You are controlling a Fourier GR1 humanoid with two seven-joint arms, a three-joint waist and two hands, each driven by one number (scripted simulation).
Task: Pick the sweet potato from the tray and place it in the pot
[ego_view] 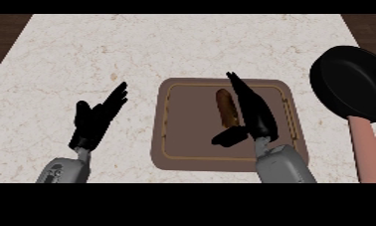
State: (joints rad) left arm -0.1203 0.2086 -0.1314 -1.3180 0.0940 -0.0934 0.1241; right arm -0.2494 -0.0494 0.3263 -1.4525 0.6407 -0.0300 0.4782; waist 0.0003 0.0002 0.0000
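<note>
A brown sweet potato (226, 106) lies lengthwise in the middle of the brown tray (183, 125). My right hand (253, 110) is over the tray just right of the sweet potato, fingers straight and pointing away, thumb spread out below the potato's near end. It is open and holds nothing. The black pot (345, 83) with a pinkish handle (362, 145) sits at the right edge of the counter. My left hand (99, 115) hovers open above the counter left of the tray, fingers up.
The counter top (110, 46) is pale marble, with dark wood showing past its far corners. The pot's handle runs toward the near right edge, close to my right forearm (283, 165).
</note>
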